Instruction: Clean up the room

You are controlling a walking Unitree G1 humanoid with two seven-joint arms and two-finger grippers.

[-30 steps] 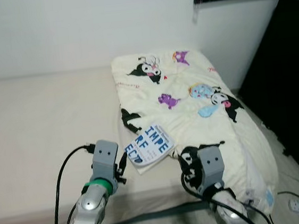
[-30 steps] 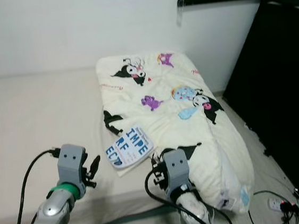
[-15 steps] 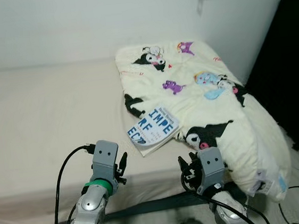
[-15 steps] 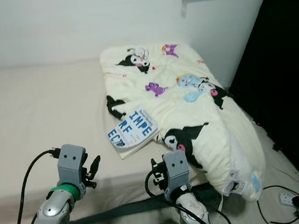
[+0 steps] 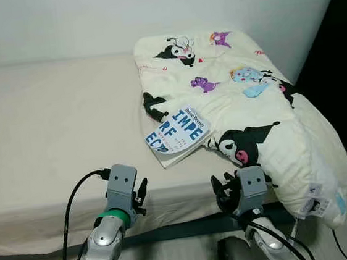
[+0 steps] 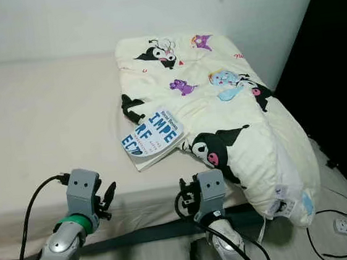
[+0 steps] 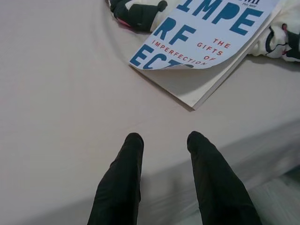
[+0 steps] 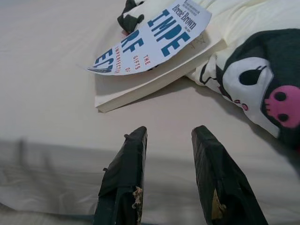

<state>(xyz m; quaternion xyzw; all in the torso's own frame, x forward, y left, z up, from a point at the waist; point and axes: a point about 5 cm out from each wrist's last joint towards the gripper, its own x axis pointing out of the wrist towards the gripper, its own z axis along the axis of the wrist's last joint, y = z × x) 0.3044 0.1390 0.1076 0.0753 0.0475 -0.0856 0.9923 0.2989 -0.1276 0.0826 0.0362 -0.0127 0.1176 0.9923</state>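
While both arms hover at the near edge of the bed (image 5: pixel 49 130), I count one book (image 5: pixel 178 136), one comforter (image 5: pixel 246 110) and two grippers. The book lies on the beige sheet with its far corner touching the comforter's edge, its white cover curling up off the pages. In big blue letters I read "IMPE", "RF" and "ECT", with small red print "THE GIFTS OF IMPERFECTION" in the left wrist view; the right wrist view adds the author line "Brené Brown". The rest of the small print is too fine for me to read.

The comforter is cream with black-and-pink cartoon characters, bunched along the right side of the bed and hanging over the edge toward the floor; a small tag at its lower corner is unreadable. A white power strip (image 6: pixel 344 226) with cables sits on the floor at the far right, partly cut off.

My left gripper (image 7: pixel 161 138) is over bare sheet, near the book, jaws apart and empty. My right gripper (image 8: pixel 168 132) points at the book's open side, just beside the comforter, jaws apart and empty too.
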